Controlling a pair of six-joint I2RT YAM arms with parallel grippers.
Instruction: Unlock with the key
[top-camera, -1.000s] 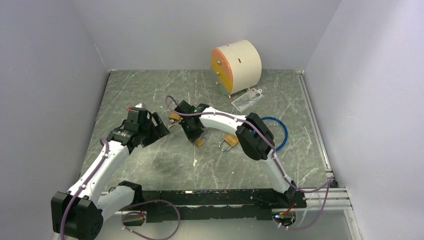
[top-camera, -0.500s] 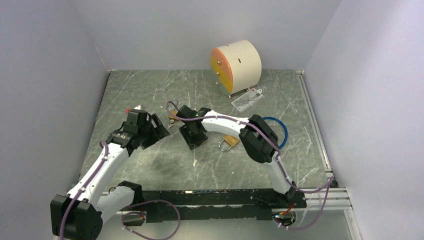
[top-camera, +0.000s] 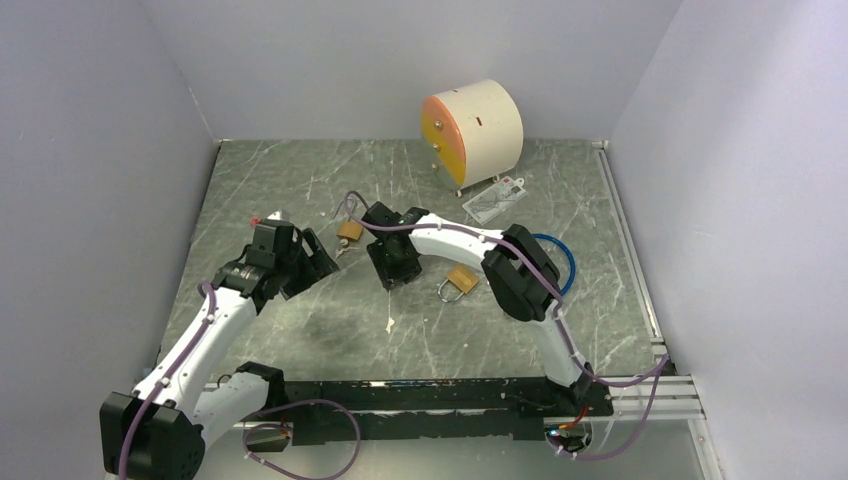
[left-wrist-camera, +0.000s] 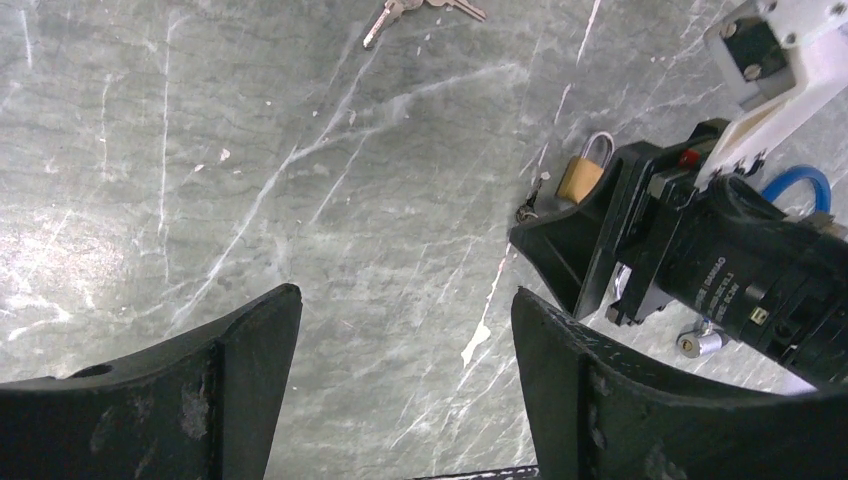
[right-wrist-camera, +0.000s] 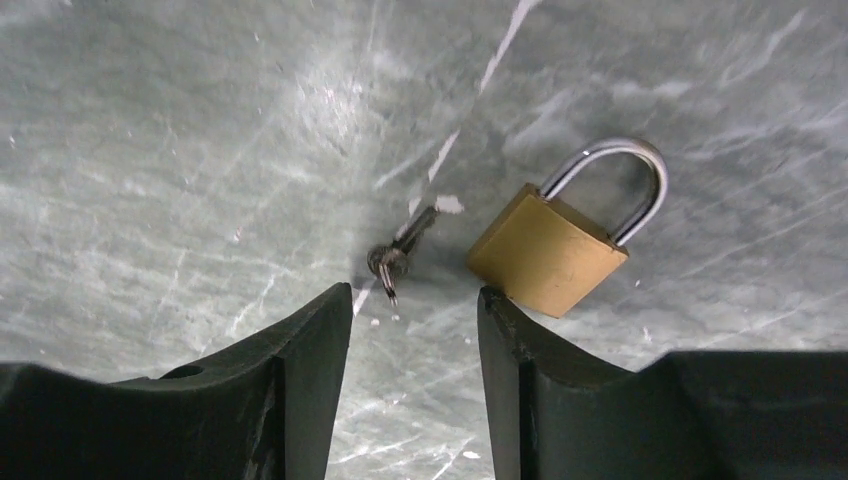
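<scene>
Left gripper (left-wrist-camera: 405, 305) hangs wide open and empty above the table (left-wrist-camera: 200, 150), likely on standby to steady the lock. The key (right-wrist-camera: 392, 258) lies flat, the shut padlock (right-wrist-camera: 545, 250) just right of it. Right gripper (right-wrist-camera: 413, 300), open and empty, hovers over the key, seemingly lined up to pinch it.

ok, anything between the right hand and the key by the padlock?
Nothing visible. The right hand hangs open over bare table, with the key just ahead of it. The padlock lies beside the key, not touching it, off to one side of the path.
</scene>
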